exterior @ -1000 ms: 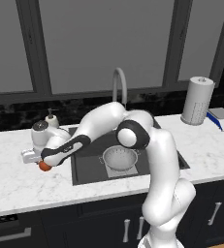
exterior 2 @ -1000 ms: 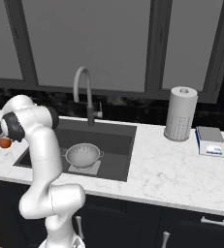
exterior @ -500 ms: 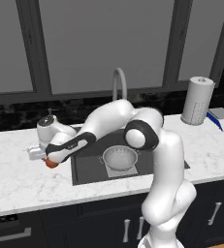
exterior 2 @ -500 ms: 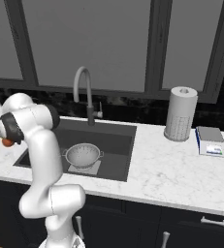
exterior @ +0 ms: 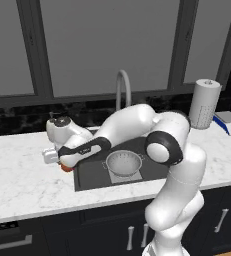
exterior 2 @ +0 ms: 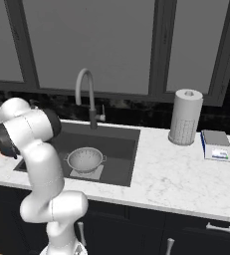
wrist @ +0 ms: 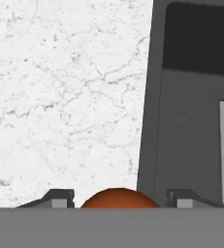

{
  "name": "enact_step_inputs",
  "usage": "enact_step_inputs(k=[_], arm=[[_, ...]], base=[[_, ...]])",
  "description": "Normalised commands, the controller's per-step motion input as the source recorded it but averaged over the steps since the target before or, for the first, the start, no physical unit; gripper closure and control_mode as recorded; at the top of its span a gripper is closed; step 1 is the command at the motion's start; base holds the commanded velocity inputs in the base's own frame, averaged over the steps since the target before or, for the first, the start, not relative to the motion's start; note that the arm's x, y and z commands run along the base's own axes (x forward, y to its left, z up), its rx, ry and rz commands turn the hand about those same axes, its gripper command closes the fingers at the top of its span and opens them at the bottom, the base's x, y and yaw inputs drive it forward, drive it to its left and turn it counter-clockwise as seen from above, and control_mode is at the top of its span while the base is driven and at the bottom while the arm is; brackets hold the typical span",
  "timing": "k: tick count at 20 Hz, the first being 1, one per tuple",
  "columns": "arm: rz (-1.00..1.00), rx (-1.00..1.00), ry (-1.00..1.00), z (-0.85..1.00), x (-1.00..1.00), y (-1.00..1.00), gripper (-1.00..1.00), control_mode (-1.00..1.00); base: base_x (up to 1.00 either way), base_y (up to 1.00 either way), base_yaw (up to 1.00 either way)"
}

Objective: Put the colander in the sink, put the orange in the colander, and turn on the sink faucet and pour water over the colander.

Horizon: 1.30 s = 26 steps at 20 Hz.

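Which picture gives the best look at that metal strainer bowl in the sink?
The right base view: the colander sits unobstructed in the sink, handles and holes visible. The left base view shows the colander too, with the arm crossing just above it.

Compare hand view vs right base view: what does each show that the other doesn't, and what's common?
Hand view alone: the small round orange-red orange sitting between the two dark finger tips of the gripper, above the white marble counter.

Right base view alone: the silver-grey perforated metal colander in the basin, the tall grey gooseneck faucet, a paper towel roll and a small scale.

Shared: the dark grey rectangular sink with its light grey square bottom, and the marble counter.
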Motion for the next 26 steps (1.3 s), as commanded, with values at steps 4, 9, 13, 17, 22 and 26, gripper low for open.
enact_step_inputs(k=[4,9,13,17,22,26], arm=[[-0.02,0.0,0.0,0.19,-0.35,-0.64,1.0,-1.0],[-0.02,0.0,0.0,0.21,-0.27,-0.66,1.0,-1.0],[-0.02,0.0,0.0,0.18,-0.19,-0.69,1.0,-1.0],[-0.02,0.0,0.0,0.15,-0.01,-0.69,1.0,-1.0],[0.0,0.0,0.0,0.04,0.01,-0.66,1.0,-1.0],[0.0,0.0,0.0,0.0,0.03,-0.56,1.0,-1.0]], base=[[0.0,0.0,0.0],[0.0,0.0,0.0],[0.0,0.0,0.0],[0.0,0.0,0.0],[0.0,0.0,0.0],[0.0,0.0,0.0]])
